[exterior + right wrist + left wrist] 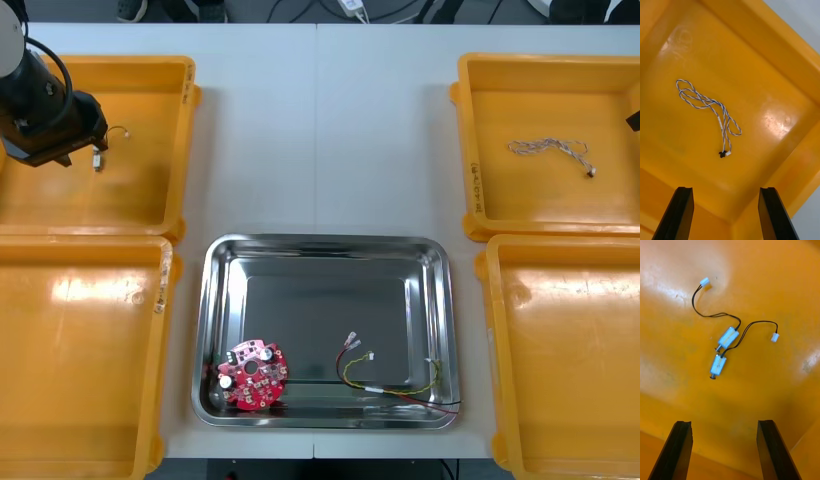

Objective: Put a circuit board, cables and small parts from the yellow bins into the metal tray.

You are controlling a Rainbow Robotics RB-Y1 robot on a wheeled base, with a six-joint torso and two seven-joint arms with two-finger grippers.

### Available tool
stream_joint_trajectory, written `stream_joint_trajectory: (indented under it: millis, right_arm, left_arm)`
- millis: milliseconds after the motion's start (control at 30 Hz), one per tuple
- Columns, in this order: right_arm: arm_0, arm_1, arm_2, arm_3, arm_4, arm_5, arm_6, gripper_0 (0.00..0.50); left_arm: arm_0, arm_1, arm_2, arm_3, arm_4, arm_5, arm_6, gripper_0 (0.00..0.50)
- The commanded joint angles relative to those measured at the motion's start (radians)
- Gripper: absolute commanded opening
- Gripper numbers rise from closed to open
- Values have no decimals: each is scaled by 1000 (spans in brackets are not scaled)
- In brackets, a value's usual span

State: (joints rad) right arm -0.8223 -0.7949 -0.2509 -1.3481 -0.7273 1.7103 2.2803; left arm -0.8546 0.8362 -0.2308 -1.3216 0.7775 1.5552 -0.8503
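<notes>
While the left tool (723, 422) hangs spread, two small metal parts (728, 336) lie ahead of it.

The light table (320, 130) is viewed steeply from above in the front view. The far left yellow bin (790, 285) is looked into closely from the left wrist, past the left gripper (723, 423); its small metal parts (728, 336) are shared with the front view. The far right yellow bin (763, 48) is seen likewise past the right gripper (726, 188), its twisted blue and white cable (707, 103) shared too.
</notes>
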Motion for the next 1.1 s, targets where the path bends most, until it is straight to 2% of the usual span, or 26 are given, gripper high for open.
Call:
stream_joint_trajectory:
  millis: [33,300,400,567,767,933,1100]
  right_arm:
    - [-46,-26,-25,47,-3,-81,136,500]
    - [-113,25,-19,213,22,-176,251,500]
    - [-170,57,-19,299,74,-195,312,500]
    - [-205,100,-19,359,140,-215,354,500]
    - [-210,140,24,380,146,-232,377,500]
    - [-210,141,131,405,137,-264,404,500]
    - [-213,141,148,451,123,-302,425,500]
  left_arm:
    - [-60,-14,33,38,-18,-46,-157,500]
    - [-60,-34,27,108,-24,-86,-308,500]
    - [-63,-46,27,147,-24,-127,-388,500]
    - [-93,-51,27,196,-18,-147,-466,500]
    - [-112,-78,27,271,-14,-205,-536,500]
    - [-112,-85,16,288,-17,-208,-539,500]
    - [-112,-85,-1,318,-12,-230,-541,500]
